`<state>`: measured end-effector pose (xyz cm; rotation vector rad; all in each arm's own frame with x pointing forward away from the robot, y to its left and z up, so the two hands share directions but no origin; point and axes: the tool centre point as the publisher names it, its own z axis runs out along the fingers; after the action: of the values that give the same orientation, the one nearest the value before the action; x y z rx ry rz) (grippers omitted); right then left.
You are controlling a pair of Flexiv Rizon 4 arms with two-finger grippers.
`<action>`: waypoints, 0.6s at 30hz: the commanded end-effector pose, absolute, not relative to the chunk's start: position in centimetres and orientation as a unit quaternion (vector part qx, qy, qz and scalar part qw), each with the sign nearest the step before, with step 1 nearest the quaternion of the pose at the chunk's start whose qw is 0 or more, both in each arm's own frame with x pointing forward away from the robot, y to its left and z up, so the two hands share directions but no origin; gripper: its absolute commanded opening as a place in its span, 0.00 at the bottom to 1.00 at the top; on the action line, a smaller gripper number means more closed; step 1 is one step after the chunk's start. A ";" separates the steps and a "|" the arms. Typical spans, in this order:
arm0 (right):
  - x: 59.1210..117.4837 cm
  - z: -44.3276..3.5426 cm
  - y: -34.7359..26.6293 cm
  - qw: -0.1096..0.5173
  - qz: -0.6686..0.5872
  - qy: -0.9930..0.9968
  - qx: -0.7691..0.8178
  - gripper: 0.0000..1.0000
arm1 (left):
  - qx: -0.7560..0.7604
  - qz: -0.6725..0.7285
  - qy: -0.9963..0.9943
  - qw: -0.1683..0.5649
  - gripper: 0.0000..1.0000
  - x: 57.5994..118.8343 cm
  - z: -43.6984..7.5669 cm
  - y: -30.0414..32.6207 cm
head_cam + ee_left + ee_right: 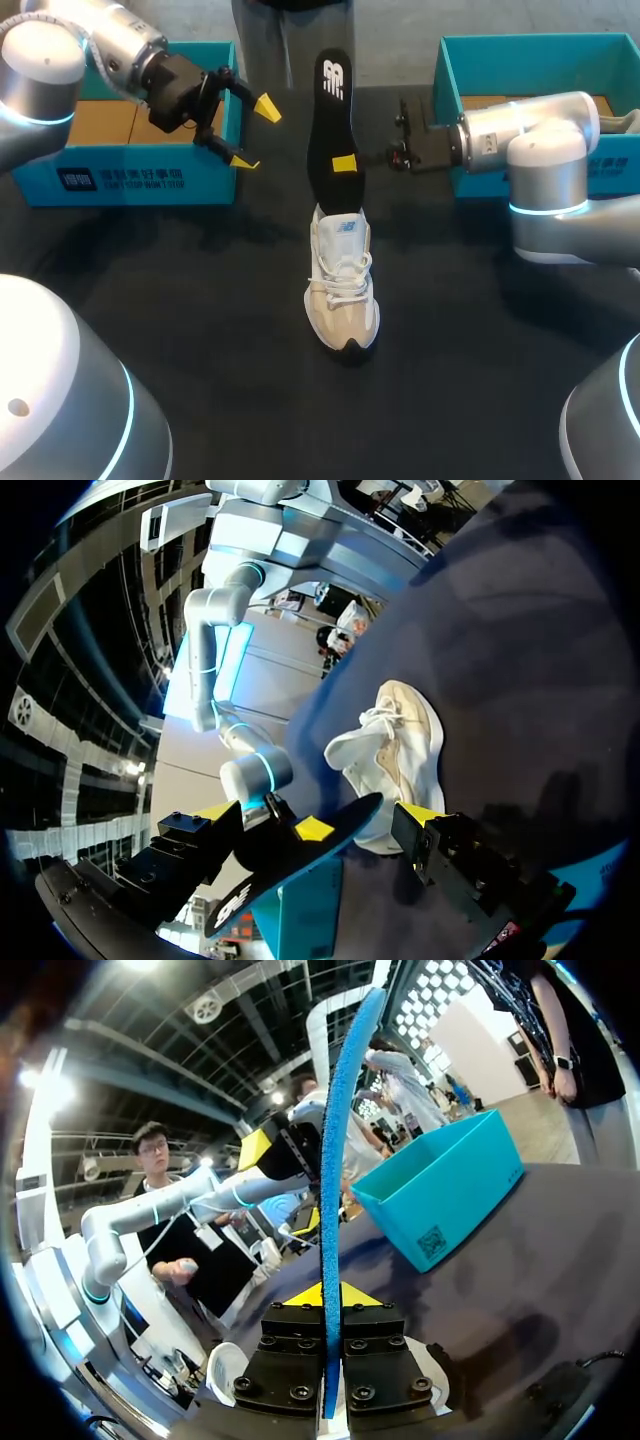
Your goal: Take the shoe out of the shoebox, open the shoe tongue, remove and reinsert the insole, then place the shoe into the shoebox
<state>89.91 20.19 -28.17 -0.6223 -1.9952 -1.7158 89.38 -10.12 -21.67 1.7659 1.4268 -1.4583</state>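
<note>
In the head view the shoe (342, 295) stands on its sole at the middle of the black counter (150, 300); it is a beige and white sneaker with white laces and a dark toe edge that points toward the lower edge of the frame. Just above it in the frame the insole (330, 110) stands on end, long and black with a white mark near its top, and its lower end sits at the shoe's opening. The right gripper (344, 163) comes in from the right and is clamped on the insole's lower part, one yellow tip showing on the black face. At upper left the left gripper (255, 135) hangs with its fingers wide apart and holds nothing, clear of the insole and in front of the teal left shoebox (120, 170). The teal right shoebox (615, 170) sits at upper right behind the right arm. In the left wrist view the shoe (395, 755) shows a cream upper and white tongue ahead of the left gripper (318, 813), and the black insole (290, 865) lies across the view between its spread fingers. In the right wrist view the insole (335, 1160) appears edge-on as a thin blue strip rising from the right gripper (333, 1300), whose fingers are pressed together on it
</note>
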 end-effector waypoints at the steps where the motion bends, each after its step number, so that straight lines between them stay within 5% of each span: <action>1: 89.8 -28.2 20.3 0.216 -0.620 -0.720 -0.226 0.00 | 0.639 -0.527 0.515 0.219 1.00 89.6 -21.8 -10.0; 18: 89.9 -28.9 19.5 0.184 -0.615 -0.736 -0.214 0.00 | 0.637 -0.528 0.517 0.219 1.00 89.3 -22.4 -10.5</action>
<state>90.21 19.64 -28.84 -0.5971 -2.0738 -1.7316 89.36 -10.30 -22.26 1.7629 1.4316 -1.4612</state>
